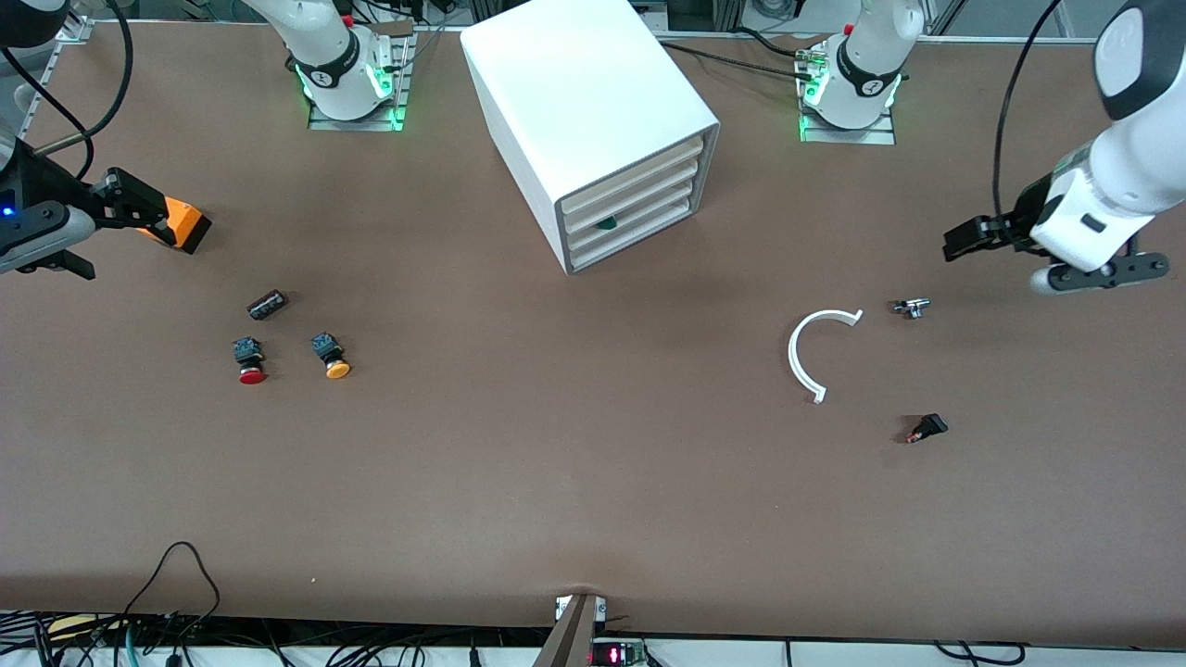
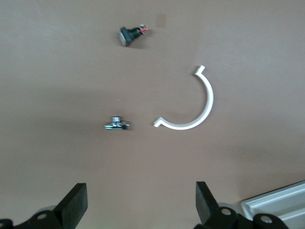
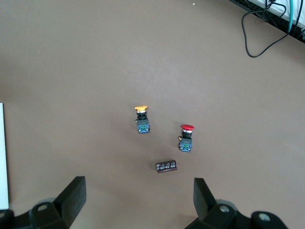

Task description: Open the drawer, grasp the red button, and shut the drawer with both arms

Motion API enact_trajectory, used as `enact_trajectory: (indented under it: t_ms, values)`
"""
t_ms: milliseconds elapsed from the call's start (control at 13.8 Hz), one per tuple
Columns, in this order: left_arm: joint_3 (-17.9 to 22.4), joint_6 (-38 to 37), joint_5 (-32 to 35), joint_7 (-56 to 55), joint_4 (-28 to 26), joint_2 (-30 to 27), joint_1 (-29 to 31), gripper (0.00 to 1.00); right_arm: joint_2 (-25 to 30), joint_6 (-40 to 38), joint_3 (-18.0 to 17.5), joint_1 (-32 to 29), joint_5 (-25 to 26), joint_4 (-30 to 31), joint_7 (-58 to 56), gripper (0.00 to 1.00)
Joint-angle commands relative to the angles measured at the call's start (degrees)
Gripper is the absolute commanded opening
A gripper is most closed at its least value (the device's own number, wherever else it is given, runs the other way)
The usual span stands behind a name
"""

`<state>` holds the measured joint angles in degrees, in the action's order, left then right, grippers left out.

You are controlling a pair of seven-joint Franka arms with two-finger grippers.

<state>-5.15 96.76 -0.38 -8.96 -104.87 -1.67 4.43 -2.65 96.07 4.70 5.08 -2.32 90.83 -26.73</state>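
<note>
**Both arms wide, drawers shut, button lying out on the table**

No step of the task has begun. The white cabinet (image 1: 593, 120) stands between the two arm bases, and all four of its drawers look pushed in; which drawer (image 1: 630, 199) is meant cannot be told, though a small dark green spot shows on one of the lower fronts.

The red-capped button (image 1: 250, 360) lies on the table (image 1: 556, 463) toward the right arm's end, just beside the orange-capped button (image 1: 330, 356) and slightly nearer the front camera than a small black cylinder (image 1: 267, 303). The right wrist view shows the same three together.

The right gripper (image 3: 138, 198) hangs over the table's edge at its own end, close by an orange box (image 1: 181, 225), fingers spread wide and empty. The left gripper (image 2: 140, 202) hovers at the other end, fingers likewise wide and holding nothing, over a white curved strip (image 2: 190, 107), a small metal fitting (image 2: 116, 125) and a small black part (image 2: 131, 34).

The opening of a drawer comes first, as I judge it. That calls for one arm to reach to the cabinet's front and catch a drawer's lip, which looks shallow. The right arm is better placed for the button.
</note>
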Motion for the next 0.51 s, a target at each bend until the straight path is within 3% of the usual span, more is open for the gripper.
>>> enact_trajectory:
  t_ms: [0, 434]
  values:
    - [0.49, -0.78, 1.52, 5.69, -0.25, -1.76, 1.2, 1.0, -0.43, -0.35, -0.48, -0.42, -0.76, -1.27, 0.45, 1.0]
    - [2.95, -0.69, 1.61, 10.62, 1.68, -4.04, 1.55, 1.0, -0.51, -0.44, -0.48, -0.51, -0.76, -1.27, 0.45, 1.0]
